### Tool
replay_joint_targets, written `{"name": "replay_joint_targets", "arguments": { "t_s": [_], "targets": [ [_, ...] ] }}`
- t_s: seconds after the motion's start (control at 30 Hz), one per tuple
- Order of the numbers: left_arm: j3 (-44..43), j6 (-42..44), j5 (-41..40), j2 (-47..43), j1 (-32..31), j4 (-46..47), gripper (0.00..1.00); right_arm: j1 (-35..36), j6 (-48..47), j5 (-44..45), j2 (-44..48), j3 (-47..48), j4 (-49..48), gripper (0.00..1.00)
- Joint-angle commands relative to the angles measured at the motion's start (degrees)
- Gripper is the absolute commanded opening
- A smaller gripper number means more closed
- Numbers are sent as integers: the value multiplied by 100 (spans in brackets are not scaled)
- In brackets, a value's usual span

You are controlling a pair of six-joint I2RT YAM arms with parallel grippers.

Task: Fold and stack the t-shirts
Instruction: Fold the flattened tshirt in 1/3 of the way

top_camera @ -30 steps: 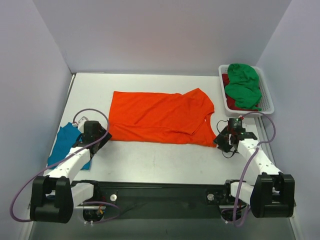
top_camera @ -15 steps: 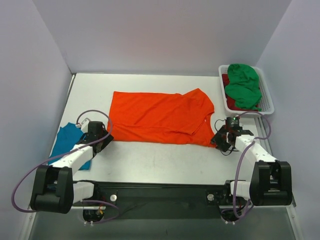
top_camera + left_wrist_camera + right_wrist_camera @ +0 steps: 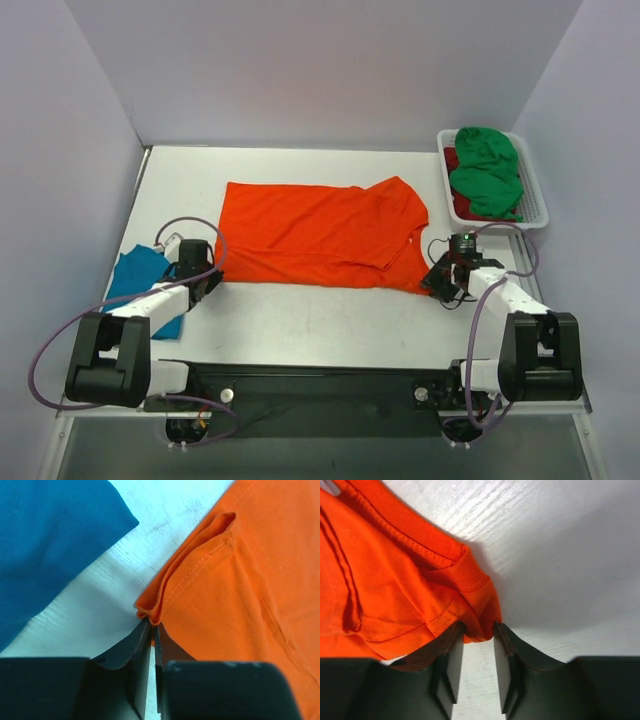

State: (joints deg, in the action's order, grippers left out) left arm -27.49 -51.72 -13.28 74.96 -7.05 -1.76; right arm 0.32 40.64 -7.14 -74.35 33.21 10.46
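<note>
White desk [image 3: 300, 325]: carries every shirt and the basket; both arms reach in from its near edge.
Orange shirt [image 3: 320, 235]: spread flat in the middle of the desk, the biggest piece of cloth there. Its long axis runs left to right; the straight end points left and the end with the ribbed band points right. One layer is folded over along the near side, with a peak of cloth at the far right. It stretches between the two hands, its near corners at their fingertips.
Basket [image 3: 536, 208]: white slatted plastic, at the far right corner, just beyond the right hand, well apart from the left.
Green shirt [image 3: 487, 170]: bunched up, heaped on top in the basket.
Teal shirt [image 3: 133, 278]: lies at the left edge of the desk, just left of the left hand and apart from the orange shirt.
Dark red shirt [image 3: 461, 205]: only a strip shows, under the green one in the basket.
Left hand [image 3: 151, 630]: at the near left corner of the orange shirt, fingers almost together, pinching the folded hem.
Right hand [image 3: 479, 632]: at the near right corner, fingers narrow, closing on the stitched edge beside the ribbed band.
</note>
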Motion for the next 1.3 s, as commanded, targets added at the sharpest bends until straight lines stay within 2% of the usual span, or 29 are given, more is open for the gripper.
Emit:
{"name": "replay_joint_targets", "arguments": {
  "t_s": [0.0, 0.03, 0.07, 0.1, 0.13, 0.2, 0.5, 0.77, 0.97, 1.0, 1.03, 1.07, 1.1, 1.13, 1.17, 1.2, 1.23, 1.27],
  "targets": [
    [-187, 57, -8, 54, -16, 299, 13, -14, -91, 19, -194, 115, 35, 28],
    [-196, 75, -8, 37, -7, 282, 11, -14, -109, 54, -255, 185, 44, 19],
    [-205, 75, -17, 19, -7, 255, 9, -23, -161, 54, -273, 212, 53, 15],
    [-222, 66, -26, 10, -7, 229, 1, -153, -179, 46, -282, 238, 61, 11],
    [-248, 101, -26, -16, 2, 185, 0, -233, -206, 28, -273, 291, 114, 5],
    [-310, 110, -87, -69, 2, -120, 0, -321, -293, 28, -238, 344, 210, 0],
    [-468, 101, -465, -745, 46, -1202, 0, -937, -601, -130, 552, 327, 931, 0],
    [58, -110, -641, -1747, 37, -1906, 0, -1016, -443, -394, 1132, -235, 1283, 0],
    [366, -408, -799, -2538, 37, -2653, 0, -1350, -286, -762, 1773, -667, 1546, 0],
    [393, -443, -790, -2652, 28, -2724, 0, -1350, -181, -754, 1861, -684, 1651, 7],
    [463, -479, -782, -2853, 37, -2733, 5, -1359, -180, -737, 2010, -684, 1713, 14],
    [472, -505, -773, -2942, 37, -2768, 13, -1359, -171, -641, 2090, -658, 1766, 22],
    [490, -514, -703, -3013, 37, -2803, 22, -1359, -179, -605, 2169, -667, 1819, 38],
    [481, -479, -676, -3118, 37, -2795, 38, -1359, -223, -605, 2309, -658, 1880, 43],
    [472, -444, -650, -3162, 37, -2786, 48, -1350, -276, -640, 2372, -632, 1890, 47],
    [455, -383, -624, -3189, 37, -2769, 53, -1350, -363, -779, 2442, -614, 1872, 52],
    [385, -339, -597, -3224, 37, -2734, 63, -1333, -477, -815, 2573, -588, 1872, 52],
    [349, -277, -545, -3207, 37, -2672, 66, -1245, -531, -877, 2644, -562, 1846, 52]
  ]
}}
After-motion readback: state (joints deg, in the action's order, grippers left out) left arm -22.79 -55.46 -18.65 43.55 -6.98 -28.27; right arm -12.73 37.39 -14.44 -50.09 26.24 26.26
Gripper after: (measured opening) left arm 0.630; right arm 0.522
